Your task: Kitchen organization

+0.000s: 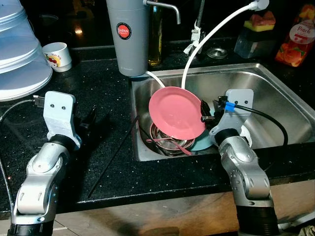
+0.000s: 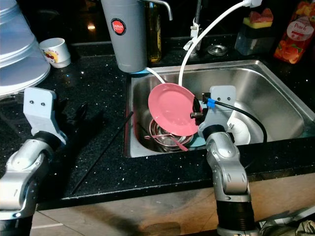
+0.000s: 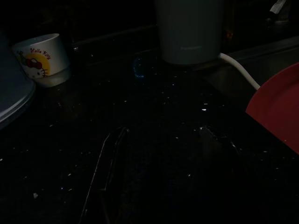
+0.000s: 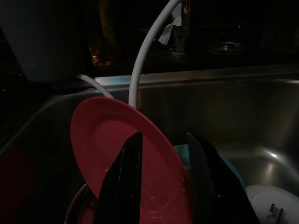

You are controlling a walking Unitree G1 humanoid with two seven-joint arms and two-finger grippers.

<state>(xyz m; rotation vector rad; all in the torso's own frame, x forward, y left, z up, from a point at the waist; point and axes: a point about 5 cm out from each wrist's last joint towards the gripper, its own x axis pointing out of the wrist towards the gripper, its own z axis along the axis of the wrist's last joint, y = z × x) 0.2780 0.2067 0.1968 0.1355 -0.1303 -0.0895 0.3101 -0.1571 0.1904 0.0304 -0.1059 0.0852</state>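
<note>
A pink plate [image 1: 177, 112] hangs tilted over the left part of the steel sink [image 1: 197, 73], with my right gripper [image 1: 205, 118] shut on its right rim. The right wrist view shows one black finger [image 4: 124, 177] lying across the plate's face [image 4: 100, 135] and the other behind its rim. Under the plate, metal bowls [image 1: 170, 140] and a teal plate [image 1: 202, 143] sit stacked in the basin. My left gripper [image 1: 91, 120] hovers low over the black countertop [image 1: 108, 88] left of the sink, open and holding nothing.
A white hose [image 1: 206, 37] arcs into the sink behind the plate. A grey filter canister [image 1: 128, 34] and an oil bottle [image 1: 156, 34] stand at the sink's back left. A cartoon cup [image 1: 56, 55] and clear stacked lids [image 1: 19, 54] occupy the far left. A white bowl [image 2: 238, 130] lies in the basin.
</note>
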